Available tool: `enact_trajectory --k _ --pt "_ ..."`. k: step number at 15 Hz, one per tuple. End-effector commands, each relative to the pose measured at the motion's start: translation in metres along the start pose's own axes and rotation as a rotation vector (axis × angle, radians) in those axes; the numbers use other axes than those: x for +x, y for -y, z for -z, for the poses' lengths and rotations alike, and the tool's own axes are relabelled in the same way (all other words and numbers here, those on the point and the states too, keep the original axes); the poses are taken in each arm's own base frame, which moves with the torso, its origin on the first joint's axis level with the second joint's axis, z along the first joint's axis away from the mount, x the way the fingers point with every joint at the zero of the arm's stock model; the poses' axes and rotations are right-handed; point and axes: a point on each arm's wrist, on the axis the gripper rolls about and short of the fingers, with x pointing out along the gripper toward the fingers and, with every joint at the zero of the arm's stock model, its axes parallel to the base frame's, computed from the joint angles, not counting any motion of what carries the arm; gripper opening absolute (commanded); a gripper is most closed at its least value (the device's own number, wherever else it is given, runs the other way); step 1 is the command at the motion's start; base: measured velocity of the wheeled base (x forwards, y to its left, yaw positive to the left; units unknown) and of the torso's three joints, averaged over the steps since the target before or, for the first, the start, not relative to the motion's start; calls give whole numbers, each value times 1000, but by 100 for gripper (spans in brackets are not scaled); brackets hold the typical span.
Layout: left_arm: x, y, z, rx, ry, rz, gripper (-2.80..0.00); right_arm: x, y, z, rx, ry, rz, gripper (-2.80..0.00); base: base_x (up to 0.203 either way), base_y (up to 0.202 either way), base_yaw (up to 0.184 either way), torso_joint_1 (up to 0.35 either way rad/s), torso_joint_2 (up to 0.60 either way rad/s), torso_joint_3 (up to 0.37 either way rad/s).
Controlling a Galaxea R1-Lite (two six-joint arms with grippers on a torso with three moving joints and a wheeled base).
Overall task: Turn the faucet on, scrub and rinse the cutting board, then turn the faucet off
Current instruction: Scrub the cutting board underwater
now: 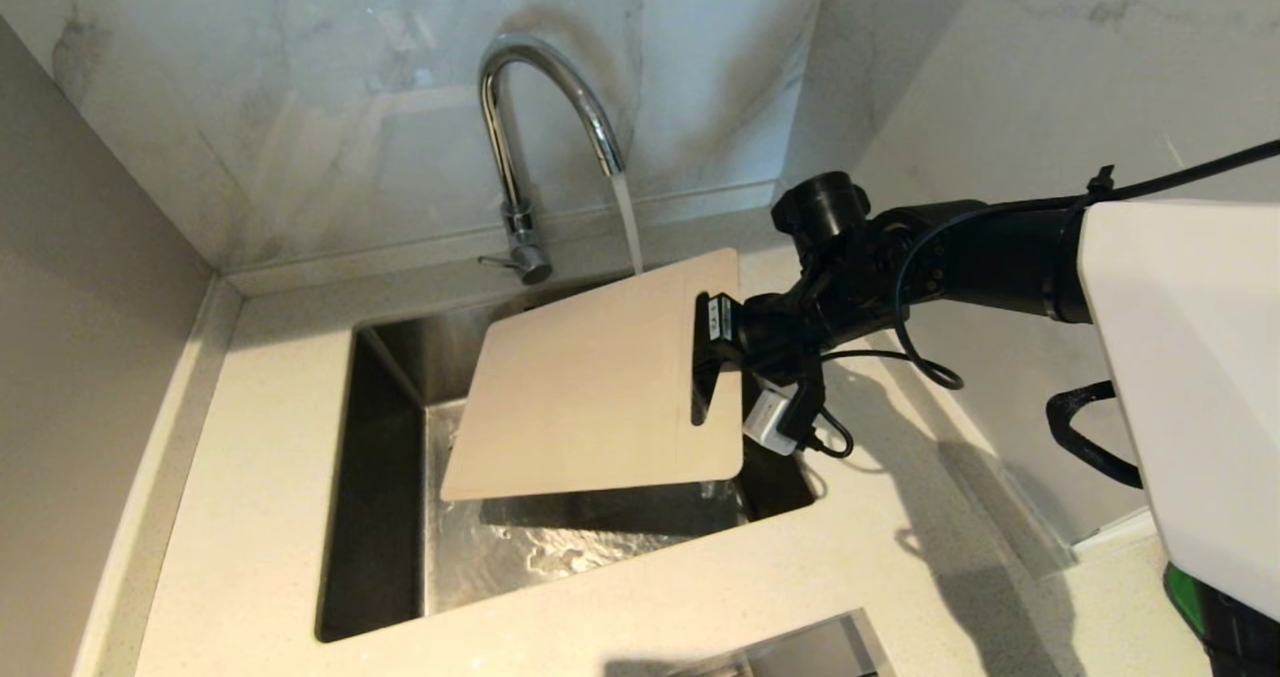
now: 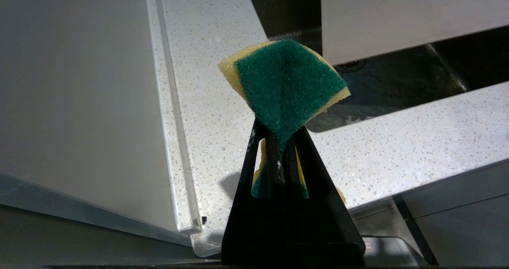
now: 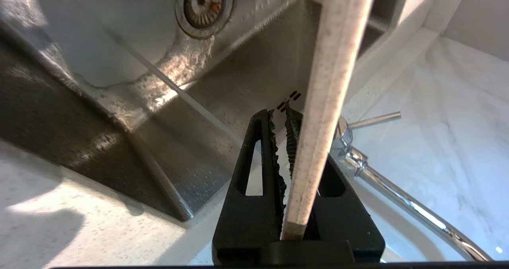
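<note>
Water runs from the faucet (image 1: 545, 127), upper centre, past the cutting board (image 1: 590, 387) into the sink. The right gripper (image 1: 715, 357) pinches the board's handle end mid-frame over the sink (image 1: 385, 517). The left gripper (image 2: 280, 149) clamps a sponge (image 2: 284, 86).

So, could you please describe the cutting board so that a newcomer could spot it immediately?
Find the steel sink set in the speckled pale countertop. Tilted above it, near the running chrome gooseneck faucet, is the thin beige plastic cutting board. It is the only flat slab, clamped by the right gripper beside its handle slot.
</note>
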Motion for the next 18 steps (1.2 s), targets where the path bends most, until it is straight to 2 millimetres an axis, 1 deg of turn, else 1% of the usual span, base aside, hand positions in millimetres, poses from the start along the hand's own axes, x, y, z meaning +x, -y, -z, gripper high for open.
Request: enact_trajectory --k 1,4,6,15,18 --pt "0 0 0 -1 -1 -1 -280 7 -5 -1 -7 12 -1 -280 0 0 0 0 0 0" --pt "0 0 0 0 -2 -1 -280 8 -7 -1 -4 12 -3 -280 0 0 0 0 0 0" --pt "0 0 0 0 -2 -1 -280 11 -12 0 4 14 -9 -280 0 0 0 0 0 0" --pt "0 0 0 -1 -2 -1 -280 13 -19 10 -9 -53 8 -280 0 0 0 0 0 0" --pt "0 0 0 0 -1 -1 -280 18 -23 11 -11 -61 10 -280 0 0 0 0 0 0"
